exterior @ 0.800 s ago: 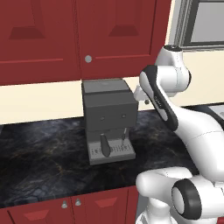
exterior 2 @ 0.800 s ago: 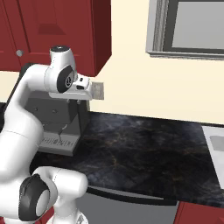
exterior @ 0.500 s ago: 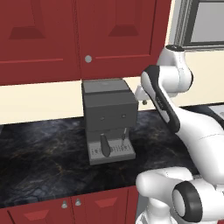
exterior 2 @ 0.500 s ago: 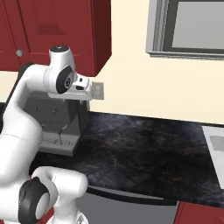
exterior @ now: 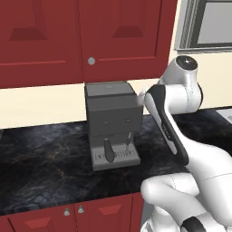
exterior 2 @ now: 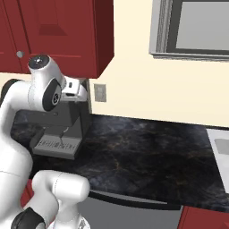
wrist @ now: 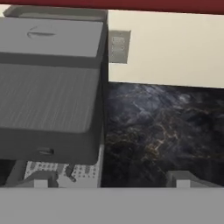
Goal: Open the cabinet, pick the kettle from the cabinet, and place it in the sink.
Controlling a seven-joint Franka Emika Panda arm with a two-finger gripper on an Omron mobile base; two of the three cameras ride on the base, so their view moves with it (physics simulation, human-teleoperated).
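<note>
The cabinet hangs on the wall above a grey coffee machine, its door shut, with the round silver knob at the door's lower left corner. The coffee machine stands on the dark marbled tabletop. The gripper hovers beside the machine's right upper edge, its jaws spread wide and holding nothing. Beyond it, a wall outlet sits on the cream wall. A pale corner of the sink shows at the far right of the tabletop, under the window.
</note>
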